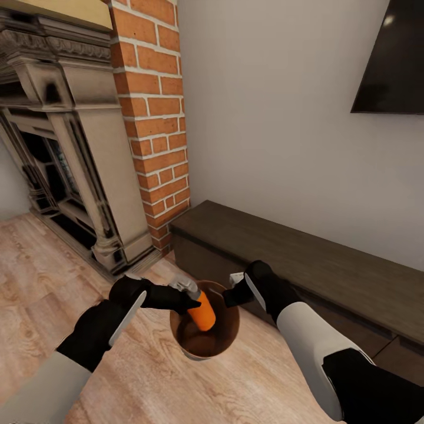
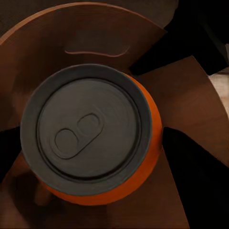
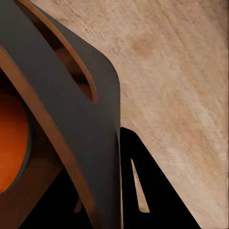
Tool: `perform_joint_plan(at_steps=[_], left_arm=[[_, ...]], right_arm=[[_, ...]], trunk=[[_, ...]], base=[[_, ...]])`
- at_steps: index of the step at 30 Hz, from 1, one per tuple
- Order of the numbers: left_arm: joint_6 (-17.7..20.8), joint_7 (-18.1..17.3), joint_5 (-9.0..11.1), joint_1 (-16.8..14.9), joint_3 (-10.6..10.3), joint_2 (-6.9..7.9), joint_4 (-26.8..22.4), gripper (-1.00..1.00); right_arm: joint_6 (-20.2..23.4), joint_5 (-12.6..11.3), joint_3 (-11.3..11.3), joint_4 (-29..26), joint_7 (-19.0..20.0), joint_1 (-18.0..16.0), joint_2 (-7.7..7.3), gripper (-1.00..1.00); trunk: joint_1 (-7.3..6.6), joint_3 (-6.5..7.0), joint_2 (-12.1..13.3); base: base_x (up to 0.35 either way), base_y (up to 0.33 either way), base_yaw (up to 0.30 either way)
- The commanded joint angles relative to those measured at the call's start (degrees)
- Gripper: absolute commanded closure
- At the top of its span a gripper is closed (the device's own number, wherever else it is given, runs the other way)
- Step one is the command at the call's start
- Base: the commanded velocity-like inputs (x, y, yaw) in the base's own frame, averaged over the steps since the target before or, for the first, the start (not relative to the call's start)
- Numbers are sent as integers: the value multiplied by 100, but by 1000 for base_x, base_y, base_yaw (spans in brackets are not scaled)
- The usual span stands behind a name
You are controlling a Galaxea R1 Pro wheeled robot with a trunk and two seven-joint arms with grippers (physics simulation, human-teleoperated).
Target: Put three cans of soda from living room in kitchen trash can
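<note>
Over the trash can (image 1: 231, 338), left pincer (image 1: 189, 301) grips tilted orange soda can (image 1: 203, 312); right pincer (image 1: 231, 294) clamps the rim.

We see a light wood floor (image 1: 47, 294). A long dark cabinet (image 1: 306, 259) stands on it.

An orange soda can (image 1: 204, 313) tilts inside the trash can (image 1: 227, 344), crowding its mouth; open wood floor (image 1: 53, 282) lies leftward, while the dark low cabinet (image 1: 306, 259) and brick chimney (image 1: 156, 118) block beyond.
</note>
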Motion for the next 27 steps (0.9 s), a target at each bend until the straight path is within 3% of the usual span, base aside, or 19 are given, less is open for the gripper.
perform_joint_plan(at_steps=[1, 8, 10, 16, 24, 27], left_arm=[[-127, 62, -102, 0, -24, -35, 139, 100], [-682, 628, -543, 7, -178, -322, 900, 100], [-785, 861, -633, 8, -342, -403, 1118, 100], [-840, 1087, -698, 16, -598, -467, 1271, 100], [-838, 1135, -713, 17, -938, -479, 1297, 100], [-829, 1142, -718, 12, -1178, -485, 1298, 100]], right_arm=[[29, -213, -14, -2, 30, -2, 2, 100], [29, -213, -6, -2, 30, -5, 11, 100], [29, -213, -6, -2, 30, -3, 13, 100], [29, -213, -5, -2, 30, -5, 33, 100], [29, -205, 50, -2, 30, -4, 78, 100], [29, -205, 61, -2, 30, -3, 83, 100]], trunk=[[-1, 1, 0], [-1, 1, 0], [-1, 1, 0], [-1, 1, 0], [-1, 1, 0], [-1, 1, 0]], base=[[0, 0, 0], [0, 0, 0], [0, 0, 0], [0, 0, 0], [0, 0, 0], [0, 0, 0]])
